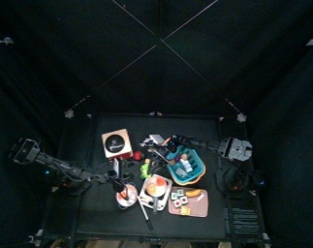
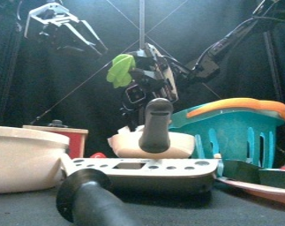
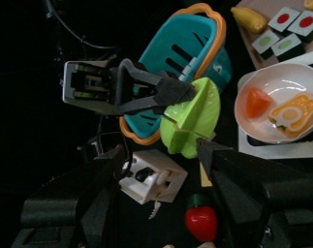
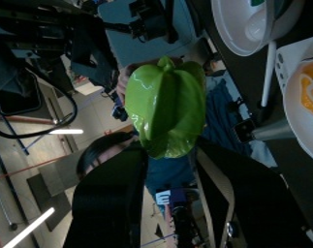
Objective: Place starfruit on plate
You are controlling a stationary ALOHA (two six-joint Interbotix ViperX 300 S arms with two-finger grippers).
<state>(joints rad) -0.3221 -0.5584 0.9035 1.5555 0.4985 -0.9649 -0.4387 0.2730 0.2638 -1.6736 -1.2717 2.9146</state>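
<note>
My right gripper [image 4: 163,145] is shut on a green starfruit [image 4: 166,105] and holds it in the air above the table's middle. In the front view the starfruit [image 2: 121,69] hangs high, above a white plate [image 2: 135,143]. From above, the fruit [image 1: 156,144] is behind the plates. The left wrist view shows the held starfruit [image 3: 193,116] beside a teal basket [image 3: 185,48] and a white plate [image 3: 263,116] that holds orange food. My left gripper [image 3: 159,194] is open and empty, raised at the left [image 2: 56,19].
A teal basket with an orange rim [image 2: 241,124] stands right. A white bowl [image 2: 21,157] and a red box [image 2: 64,134] stand left. A black-handled tool [image 2: 115,181] lies across the front. A tray of toy food [image 1: 187,201] and a brown box [image 1: 114,143] crowd the table.
</note>
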